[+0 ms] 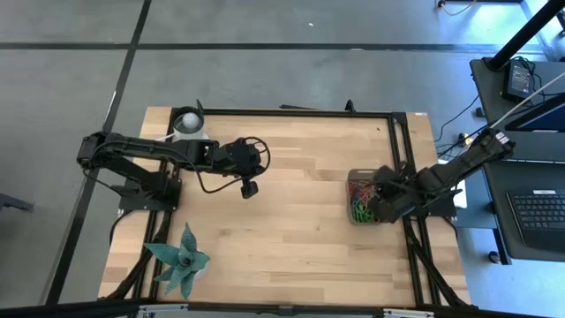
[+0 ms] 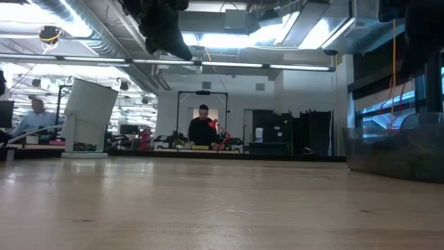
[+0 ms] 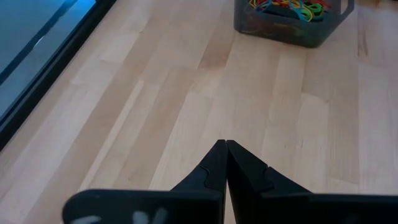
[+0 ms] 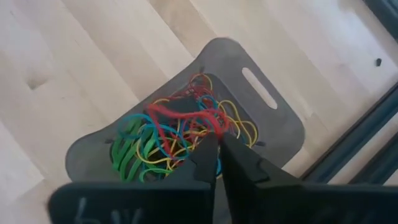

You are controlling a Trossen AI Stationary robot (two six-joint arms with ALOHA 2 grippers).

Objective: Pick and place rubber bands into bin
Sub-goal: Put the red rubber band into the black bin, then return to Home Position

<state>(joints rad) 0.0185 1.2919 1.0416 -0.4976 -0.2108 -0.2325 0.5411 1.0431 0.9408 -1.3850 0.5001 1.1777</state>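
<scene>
Far left of the wooden table [image 1: 282, 221]: a white cup [image 1: 187, 121] at the far edge, a green plant [image 1: 179, 261] at the near edge.

Left gripper [image 3: 225, 146] hangs over bare wood left of centre, its jaws pressed tight together, holding nothing. The bin shows well apart from it, farther along the table.

Right side of the table: the bin [image 4: 277, 134], a dark grey tray with a slot handle in its wall, stands by the right edge rail. Inside it lies a tangle of rubber bands [image 4: 171, 140], green, blue, yellow, orange and red, filling most of the floor.

Right gripper [image 4: 219, 144] sits directly above the bin, tips well above the tangle. Its jaws stand almost together with only a thin slit between. A red band [image 4: 180, 116] lies right at the fingertips, touching or just beside them; whether it is pinched, cannot tell.

Low view: a person [image 2: 202, 130] stands in the room behind the table.
</scene>
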